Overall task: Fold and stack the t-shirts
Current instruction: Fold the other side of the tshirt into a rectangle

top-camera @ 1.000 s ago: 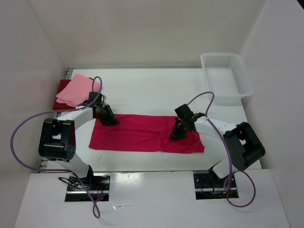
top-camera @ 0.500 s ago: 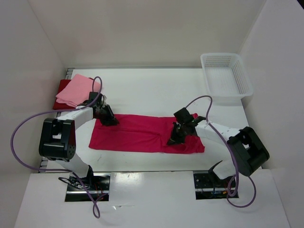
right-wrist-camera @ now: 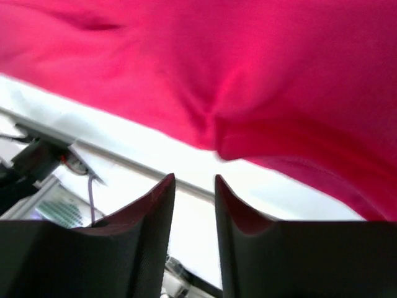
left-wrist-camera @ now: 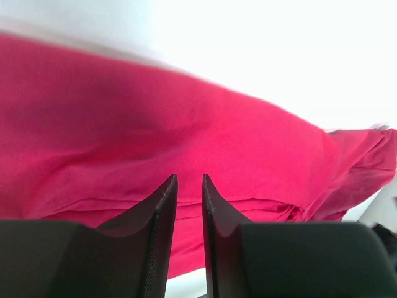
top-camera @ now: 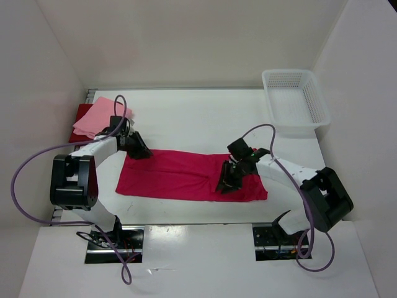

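Your left gripper (left-wrist-camera: pixel 189 180), narrowed, hovers over the magenta t-shirt (top-camera: pixel 180 174) near its far-left corner, empty; your right gripper (right-wrist-camera: pixel 194 179) hangs parted, empty.

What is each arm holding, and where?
The right fingers stand apart at the near edge of the bright magenta-pink cloth t-shirt, holding nothing. The left fingers hover near its far left corner, also holding nothing.

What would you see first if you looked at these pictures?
The bright magenta-pink shirt jumps out first, lying stretched out long across the middle of the white table. A robot arm reaches to each end of it: the left gripper at its far left corner and the right gripper near its right end. Next come the light pink shirt lying on the dark red shirt in the far left corner, and the white basket far right.
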You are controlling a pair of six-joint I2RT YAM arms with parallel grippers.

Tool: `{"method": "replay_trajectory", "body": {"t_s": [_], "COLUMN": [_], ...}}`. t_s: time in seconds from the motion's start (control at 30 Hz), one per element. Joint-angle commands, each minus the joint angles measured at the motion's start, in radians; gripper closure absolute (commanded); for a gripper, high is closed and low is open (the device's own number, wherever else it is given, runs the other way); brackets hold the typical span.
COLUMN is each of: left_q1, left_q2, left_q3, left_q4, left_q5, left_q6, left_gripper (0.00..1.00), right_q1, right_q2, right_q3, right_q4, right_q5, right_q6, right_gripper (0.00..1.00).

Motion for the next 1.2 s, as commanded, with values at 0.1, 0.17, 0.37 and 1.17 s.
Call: {"method": "replay_trajectory", "body": {"t_s": [0.1, 0.17, 0.37, 1.17], "left_q1": [-0.059, -0.078, -0.060, 0.080], "left_q2": [-0.025, 0.011, 0.126, 0.168], "left_q3": [0.061, 0.061, 0.061, 0.001], "left_q4": [0.005, 0.018, 0.070, 0.090], "left_q5": [-0.008, 0.002, 0.051, 0.084], "left_q6": [0.004, -0.006, -0.015, 0.013], "left_gripper": [0.70, 0.70, 0.70, 0.70], "right_q1": [-0.151, -0.180, -0.192, 0.033], "right_q2": [-0.123, -0.123, -0.054, 0.012], "right_q3": [0.072, 0.049, -0.024, -0.097], "right_q4": [-0.040, 0.010, 0.076, 0.049], "right_q5": [0.083, 0.134, 0.153, 0.104], "right_q6": [-0.054, -0.016, 0.011, 0.061], "right_gripper": [0.95, 0.99, 0.99, 0.99]}}
